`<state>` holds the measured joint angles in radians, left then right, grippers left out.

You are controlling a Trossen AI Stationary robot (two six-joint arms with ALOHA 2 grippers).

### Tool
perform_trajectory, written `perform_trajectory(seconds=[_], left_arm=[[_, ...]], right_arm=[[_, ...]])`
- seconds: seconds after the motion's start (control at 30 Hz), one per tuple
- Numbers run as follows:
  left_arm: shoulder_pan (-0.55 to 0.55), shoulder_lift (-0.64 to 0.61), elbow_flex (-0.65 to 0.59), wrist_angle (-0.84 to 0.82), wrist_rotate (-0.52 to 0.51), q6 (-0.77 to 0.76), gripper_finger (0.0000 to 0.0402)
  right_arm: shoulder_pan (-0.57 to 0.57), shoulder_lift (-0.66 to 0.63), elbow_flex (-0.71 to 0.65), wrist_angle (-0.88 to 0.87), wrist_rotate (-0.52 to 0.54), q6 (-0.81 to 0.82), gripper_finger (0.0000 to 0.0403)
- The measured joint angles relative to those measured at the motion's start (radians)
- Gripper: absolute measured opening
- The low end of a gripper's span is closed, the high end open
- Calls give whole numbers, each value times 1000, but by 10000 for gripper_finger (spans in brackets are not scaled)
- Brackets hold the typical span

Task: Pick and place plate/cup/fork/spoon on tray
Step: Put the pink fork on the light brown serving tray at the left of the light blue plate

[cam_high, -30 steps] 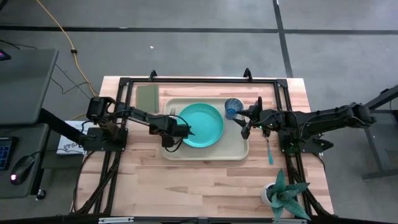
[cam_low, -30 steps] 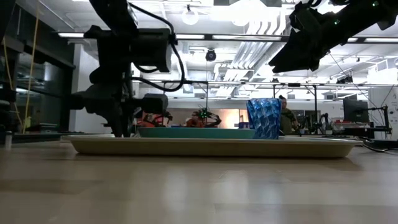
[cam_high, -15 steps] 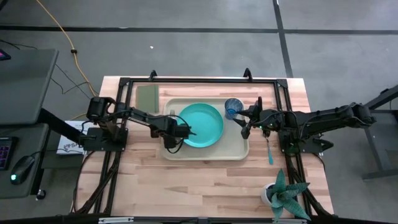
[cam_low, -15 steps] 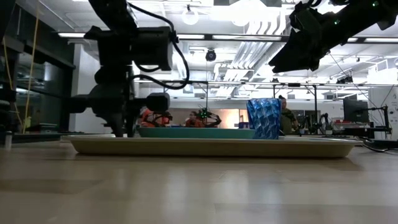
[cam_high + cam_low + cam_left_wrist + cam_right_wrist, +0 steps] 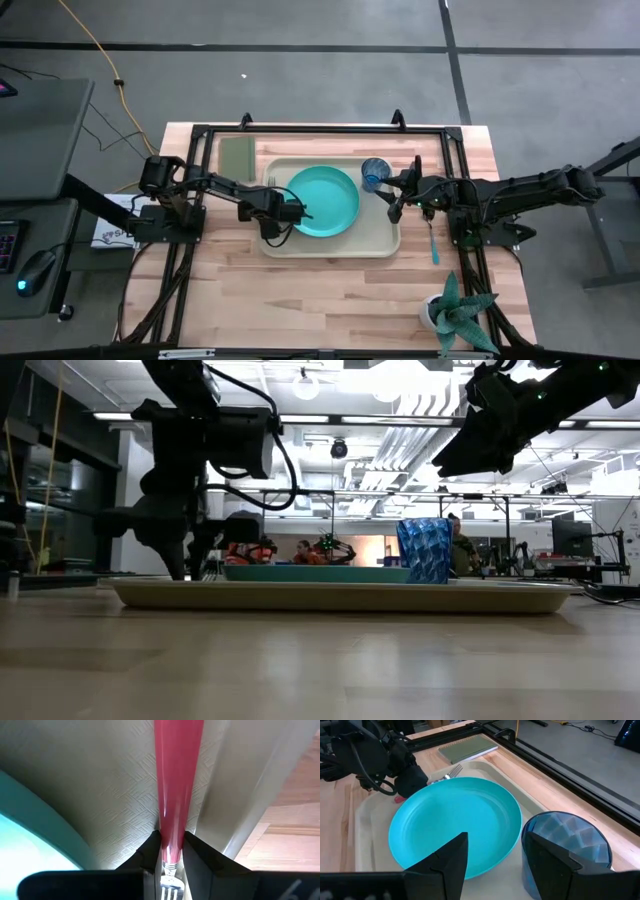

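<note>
The beige tray (image 5: 330, 245) lies mid-table. The teal plate (image 5: 322, 200) lies flat on it, and the blue cup (image 5: 375, 174) stands upright at its far right corner. The pink-handled fork (image 5: 176, 780) lies on the tray floor along the left rim, tines (image 5: 272, 181) toward the far edge. My left gripper (image 5: 171, 842) is down on the fork, its fingers close on either side of the handle. The blue-handled spoon (image 5: 432, 240) lies on the table right of the tray. My right gripper (image 5: 395, 207) hangs open and empty above the tray's right rim, near the cup (image 5: 565, 845). My left gripper pinches the fork's pink handle at its narrow end (image 5: 171, 851), just before the tines, between its two fingers. The fingers point down from above and lie across the fork. The fork lies flat on the tray floor beside the plate.
An olive-green flat rectangle (image 5: 238, 155) lies at the far left of the table beside the tray. A potted plant (image 5: 455, 310) stands at the near right corner. A black frame (image 5: 330, 128) runs around the work area.
My left gripper has shifted a little toward the table's left edge, staying low over the tray's left side.
</note>
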<state>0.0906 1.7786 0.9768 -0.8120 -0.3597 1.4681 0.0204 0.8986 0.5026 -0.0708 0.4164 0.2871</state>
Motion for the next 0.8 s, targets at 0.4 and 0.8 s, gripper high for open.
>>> perform_trajectory(seconds=[0.4,0.8], left_arm=[[0,0,0,1,1,-2,51],[0,1,0,2,5,0,93]], right_arm=[[0,0,0,0,0,0,188],[0,0,0,0,0,0,188]])
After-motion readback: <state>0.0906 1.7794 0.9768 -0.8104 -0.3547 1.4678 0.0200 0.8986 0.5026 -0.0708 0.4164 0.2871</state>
